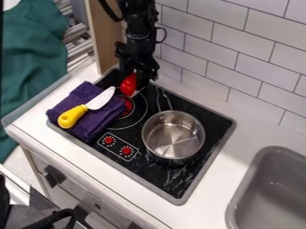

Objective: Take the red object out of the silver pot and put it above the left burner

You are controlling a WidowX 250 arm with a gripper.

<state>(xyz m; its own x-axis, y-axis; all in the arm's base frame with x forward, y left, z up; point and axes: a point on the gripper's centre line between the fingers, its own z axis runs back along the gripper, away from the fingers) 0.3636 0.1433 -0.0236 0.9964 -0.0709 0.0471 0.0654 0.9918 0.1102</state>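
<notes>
2 red knobs (pixel 126 150) sit at 6 o'clock from the left burner (pixel 127 108), the silver pot (pixel 173 135) at 4, a yellow-handled knife (pixel 73 116) on a purple towel (pixel 88 95) at 9, and the red object (pixel 128 85) at 12, right by the black gripper (pixel 137 80), whose opening and hold I cannot tell.

Your red object (pixel 128 85) is out of the upright, shiny pot (pixel 173 135), at the far edge of your partly covered, red-centred left burner (pixel 128 107).
</notes>
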